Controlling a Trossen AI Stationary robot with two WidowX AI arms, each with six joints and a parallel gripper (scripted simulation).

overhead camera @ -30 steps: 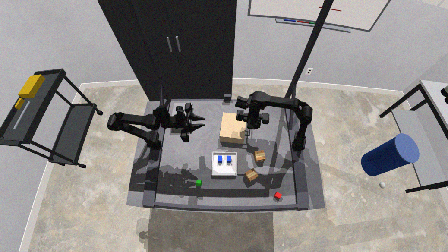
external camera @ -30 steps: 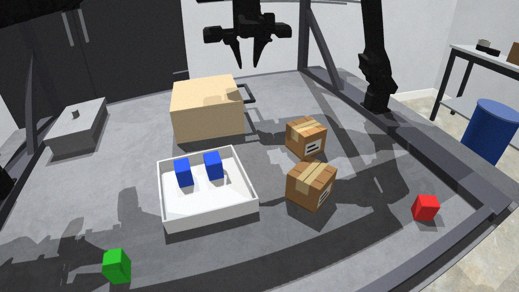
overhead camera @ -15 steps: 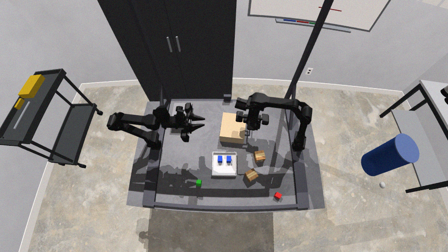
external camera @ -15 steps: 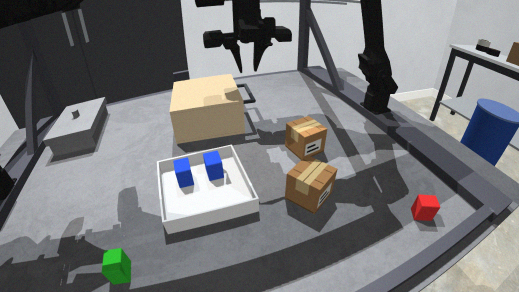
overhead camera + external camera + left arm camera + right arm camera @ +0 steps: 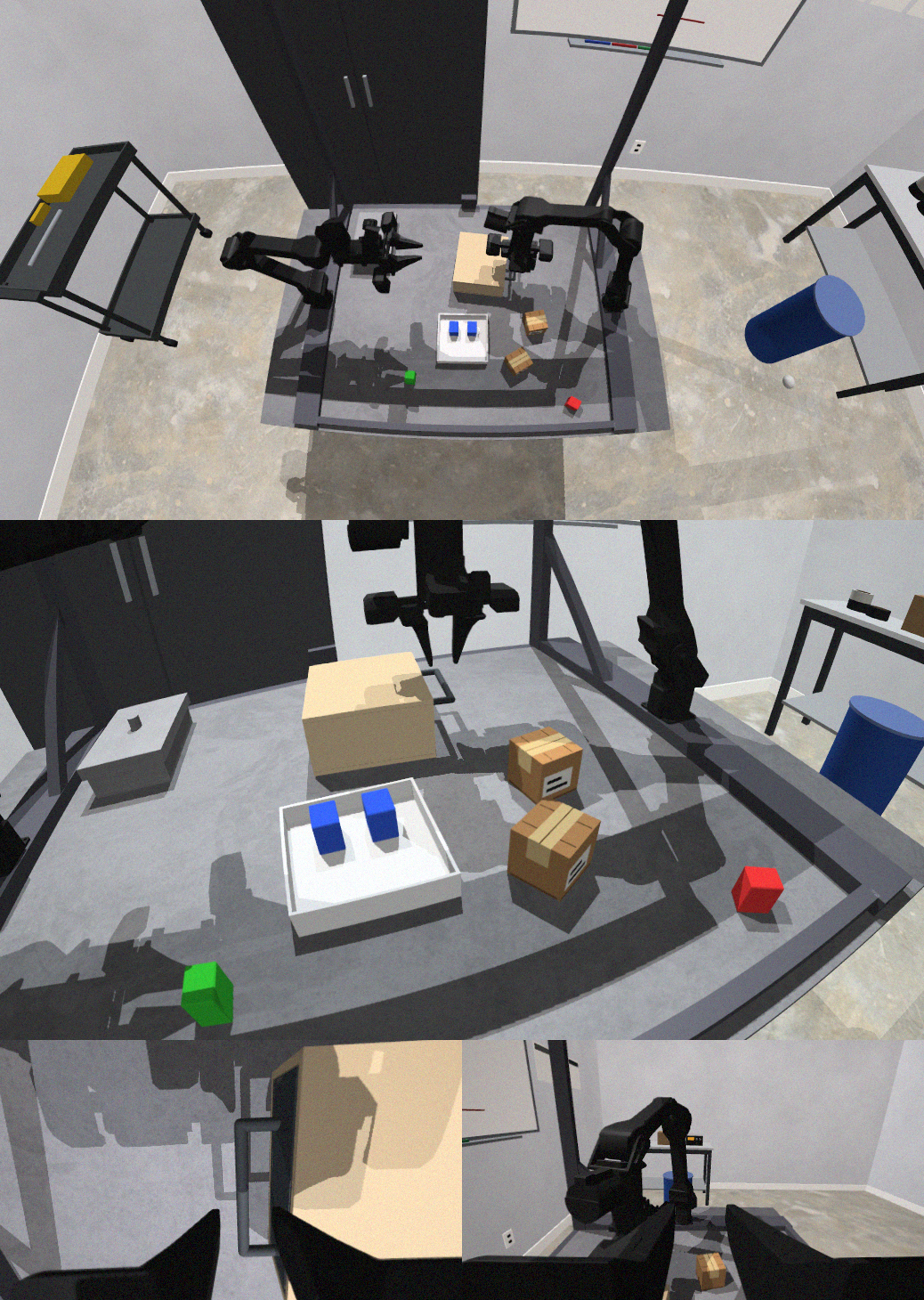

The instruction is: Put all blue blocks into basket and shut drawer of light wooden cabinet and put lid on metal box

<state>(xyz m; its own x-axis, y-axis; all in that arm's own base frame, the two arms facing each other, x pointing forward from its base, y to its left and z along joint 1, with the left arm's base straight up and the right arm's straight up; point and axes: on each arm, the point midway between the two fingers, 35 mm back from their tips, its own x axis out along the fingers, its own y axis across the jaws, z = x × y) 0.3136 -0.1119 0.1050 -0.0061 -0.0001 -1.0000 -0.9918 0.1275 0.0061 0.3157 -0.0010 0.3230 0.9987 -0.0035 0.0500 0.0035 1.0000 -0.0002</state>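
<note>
Blue blocks (image 5: pixel 472 328) (image 5: pixel 380 816): two, inside the basket (image 5: pixel 462 361) (image 5: pixel 377 906)
Drawer handle (image 5: pixel 445 701) (image 5: pixel 242 1174): below left gripper (image 5: pixel 442 662) (image 5: pixel 246 1211)
Left gripper: part-open, unloaded; best lowered squarely astride the bar before closing
Right gripper (image 5: pixel 420 252) (image 5: pixel 700 1211): part-open, unloaded

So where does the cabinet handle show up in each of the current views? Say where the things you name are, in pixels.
Top: the handle (image 5: pixel 512 276) peeks out beside the cabinet (image 5: pixel 478 266), below the left gripper (image 5: pixel 516 266), mostly hidden.
Exterior: upper centre, right of the cabinet (image 5: pixel 368 713); handle (image 5: pixel 447 689).
Left wrist: near the middle, handle (image 5: pixel 242 1187).
Right wrist: not in it.
Shared landmark: the cabinet (image 5: pixel 392 1209), in the first three.
</note>
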